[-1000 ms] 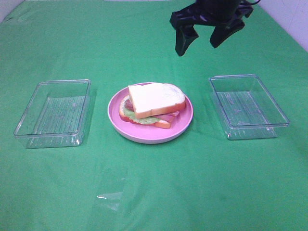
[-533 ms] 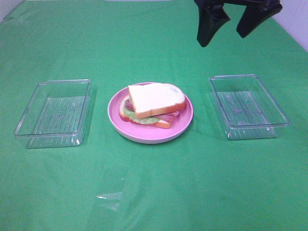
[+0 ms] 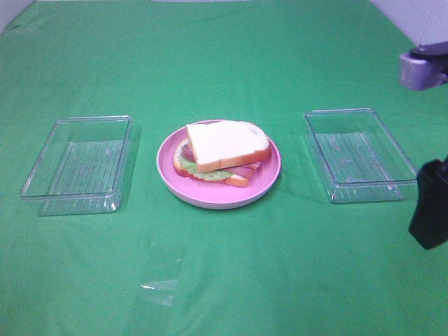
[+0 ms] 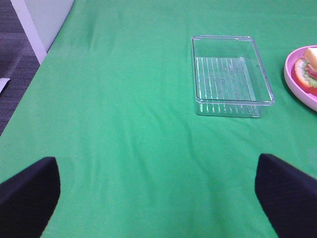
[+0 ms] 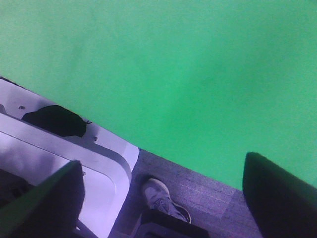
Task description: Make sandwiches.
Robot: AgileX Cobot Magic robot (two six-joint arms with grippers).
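Observation:
One sandwich (image 3: 225, 145) lies on a round pink plate (image 3: 267, 178) in the middle of the green table: a white bread slice on top, with lettuce, bacon and a lower slice showing beneath. Its edge (image 4: 309, 73) also shows in the left wrist view. My left gripper (image 4: 158, 191) is open over bare cloth at the table's left side, holding nothing; the exterior view does not show it. My right gripper (image 5: 163, 196) is open and empty at the table's right edge, over cloth and floor. Only one of its black fingers (image 3: 429, 204) shows in the exterior view.
A clear plastic tray (image 3: 80, 164) stands left of the plate and a second tray (image 3: 360, 154) right of it; both look empty. The left tray (image 4: 230, 74) lies ahead of my left gripper. A white frame (image 5: 74, 144) and a shoe (image 5: 158, 196) sit beyond the table's right edge.
My right arm has swung from above the back of the table, behind the plate, out to the right edge past the right tray. Sandwich, plate and trays have not moved.

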